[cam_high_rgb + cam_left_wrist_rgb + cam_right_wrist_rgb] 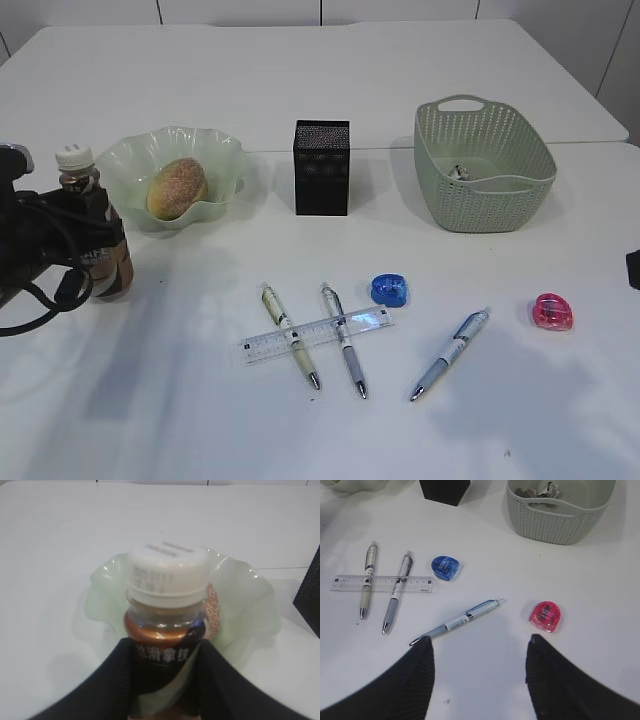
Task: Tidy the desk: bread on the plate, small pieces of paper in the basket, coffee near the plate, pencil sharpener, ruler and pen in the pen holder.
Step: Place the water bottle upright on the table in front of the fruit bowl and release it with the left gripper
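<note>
My left gripper (pixel 166 650) is shut on the coffee (pixel 167 595), a brown bottle with a white cap, held upright just left of the green plate (pixel 215 150). The bread (pixel 177 187) lies in that plate. The clear ruler (pixel 315 333) lies on the desk under two pens (pixel 290 335) (pixel 343 340). A third pen (pixel 460 621) lies just beyond my open right gripper (pixel 479 640), which hovers empty. A pink pencil sharpener (pixel 546 616) and a blue one (pixel 445 567) sit nearby. The black pen holder (pixel 322 167) stands mid-desk.
The sage basket (pixel 483 165) at the back right holds crumpled paper pieces (pixel 540 490). My left arm and its cables fill the left edge of the exterior view. The desk's seam runs behind the plate and pen holder.
</note>
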Robot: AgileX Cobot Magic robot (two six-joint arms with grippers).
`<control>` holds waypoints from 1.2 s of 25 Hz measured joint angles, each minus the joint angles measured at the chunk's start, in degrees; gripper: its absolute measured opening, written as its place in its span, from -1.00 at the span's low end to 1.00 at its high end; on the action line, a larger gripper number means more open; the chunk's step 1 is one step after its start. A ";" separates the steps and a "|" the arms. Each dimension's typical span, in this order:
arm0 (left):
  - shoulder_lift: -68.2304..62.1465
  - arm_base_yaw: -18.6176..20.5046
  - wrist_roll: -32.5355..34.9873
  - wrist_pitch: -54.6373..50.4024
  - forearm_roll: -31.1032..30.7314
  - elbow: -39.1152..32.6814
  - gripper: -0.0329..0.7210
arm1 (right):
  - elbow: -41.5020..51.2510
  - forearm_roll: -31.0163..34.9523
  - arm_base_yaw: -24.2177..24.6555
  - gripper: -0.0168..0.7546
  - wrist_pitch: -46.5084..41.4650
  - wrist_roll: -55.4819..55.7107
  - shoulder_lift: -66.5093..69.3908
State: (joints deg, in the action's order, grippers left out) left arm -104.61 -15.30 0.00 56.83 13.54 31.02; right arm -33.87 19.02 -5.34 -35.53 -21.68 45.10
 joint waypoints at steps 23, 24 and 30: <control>-3.41 0.00 0.00 3.93 -1.37 0.10 -0.21 | 0.00 0.94 0.00 0.24 0.08 -0.68 0.00; -3.41 0.00 0.00 3.93 -1.67 0.10 -0.18 | 0.00 1.04 0.00 0.24 0.08 -0.77 0.00; -3.49 0.00 0.00 5.22 -2.11 0.10 -0.04 | 0.00 1.04 0.00 0.24 0.08 -0.90 0.00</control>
State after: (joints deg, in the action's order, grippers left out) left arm -108.10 -15.30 0.00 62.05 11.43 31.12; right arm -33.87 20.06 -5.34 -35.45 -22.59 45.10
